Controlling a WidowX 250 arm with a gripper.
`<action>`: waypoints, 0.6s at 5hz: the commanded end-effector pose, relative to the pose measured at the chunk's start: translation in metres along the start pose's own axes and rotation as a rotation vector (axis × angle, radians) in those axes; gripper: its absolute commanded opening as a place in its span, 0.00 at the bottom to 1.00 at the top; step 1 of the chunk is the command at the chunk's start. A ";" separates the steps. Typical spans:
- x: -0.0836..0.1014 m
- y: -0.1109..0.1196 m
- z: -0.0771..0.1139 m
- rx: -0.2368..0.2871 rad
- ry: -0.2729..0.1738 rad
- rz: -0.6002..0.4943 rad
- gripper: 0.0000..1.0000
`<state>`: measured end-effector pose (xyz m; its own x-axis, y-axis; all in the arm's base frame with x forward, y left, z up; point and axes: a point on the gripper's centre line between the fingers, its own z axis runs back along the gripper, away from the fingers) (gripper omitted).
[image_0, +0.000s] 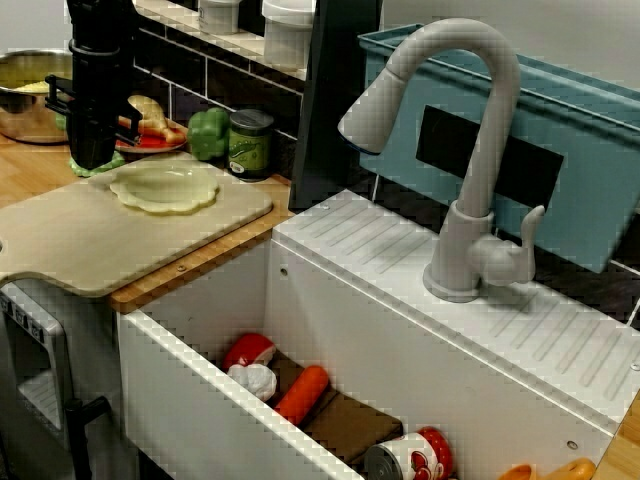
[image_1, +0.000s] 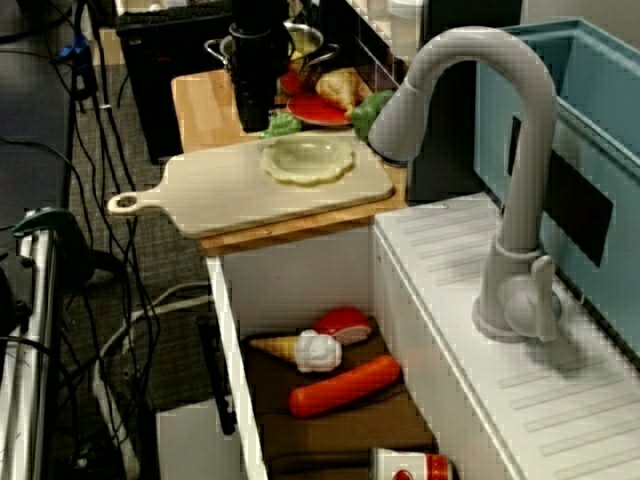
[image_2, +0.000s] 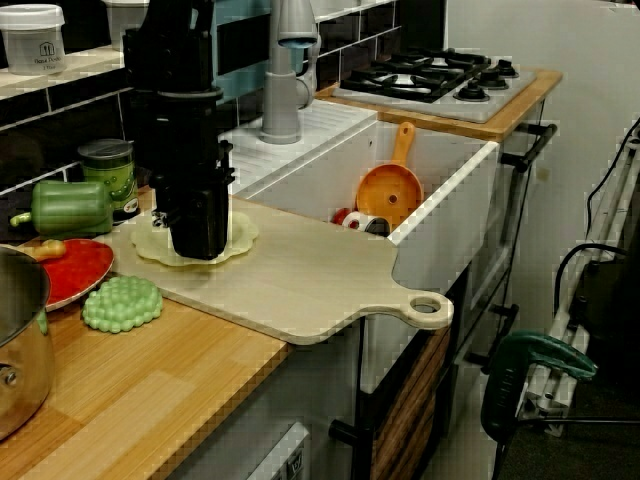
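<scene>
View along the counter, left to right: steel pot (image_2: 15, 350), red plate (image_2: 70, 272), bumpy green piece (image_2: 122, 303), green pepper (image_2: 68, 207), green can (image_2: 108, 172), then black gripper (image_2: 198, 250) low beside pale scalloped disc (image_2: 243, 235) on cutting board (image_2: 320, 285). Jaws pressed together; cannot tell whether touching the disc. Looks light, thin, stiff and smooth, likely slippery; best pinched at the raised wavy rim. Further right: faucet (image_2: 283, 100), sink (image_2: 445, 240), stove (image_2: 430, 75). Labels on white jar (image_2: 30, 38) at far left and on can: too small to read.
</scene>
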<state>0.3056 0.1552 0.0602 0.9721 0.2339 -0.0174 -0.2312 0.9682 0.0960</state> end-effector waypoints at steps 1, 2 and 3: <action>0.022 0.001 0.036 0.007 -0.112 0.110 0.00; 0.031 -0.002 0.031 0.022 -0.117 0.171 0.00; 0.043 -0.002 0.030 0.020 -0.122 0.219 0.00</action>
<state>0.3445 0.1549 0.0662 0.8977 0.4344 0.0742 -0.4402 0.8916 0.1058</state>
